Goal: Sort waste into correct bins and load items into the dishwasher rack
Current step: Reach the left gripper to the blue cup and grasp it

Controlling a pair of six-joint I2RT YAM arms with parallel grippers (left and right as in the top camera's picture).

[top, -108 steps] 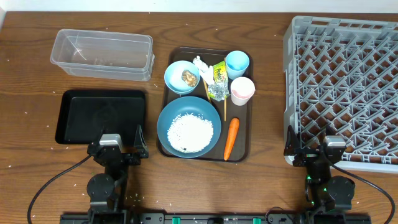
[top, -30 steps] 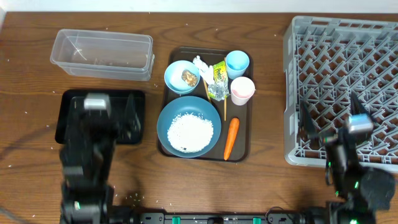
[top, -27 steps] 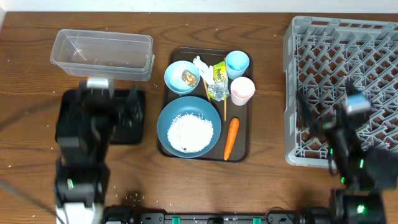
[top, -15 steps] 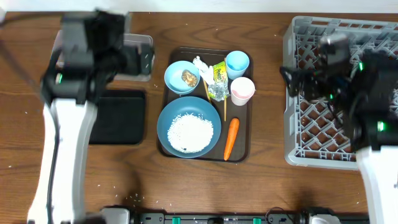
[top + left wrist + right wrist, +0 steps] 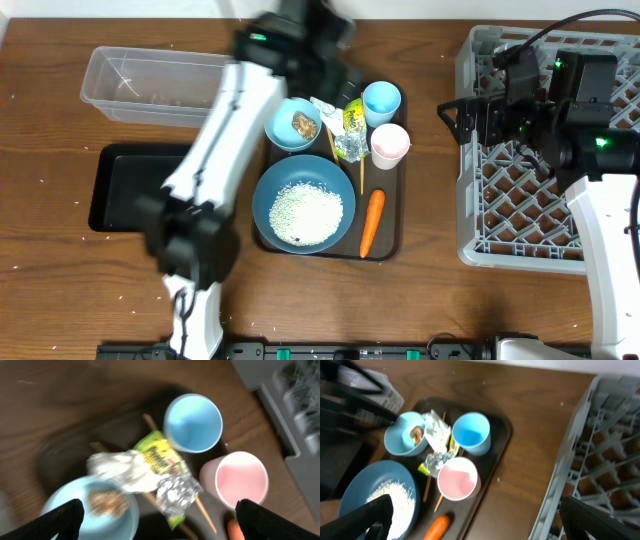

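Left gripper (image 5: 157,507), jaws apart, hung over tissue (image 5: 120,467) and wrapper (image 5: 167,477), its arm covering the tub's (image 5: 150,85) right end. Right gripper (image 5: 475,505), likewise apart, had risen over the rack's left edge.

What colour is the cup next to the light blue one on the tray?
Pinkish-white cup, pink inside; clearest in the left wrist view.

I find nothing I can read. The yellow-green wrapper (image 5: 159,457), seen closest from my left wrist, carries some dark and reddish print, but it is too blurred and small to make out a single word.
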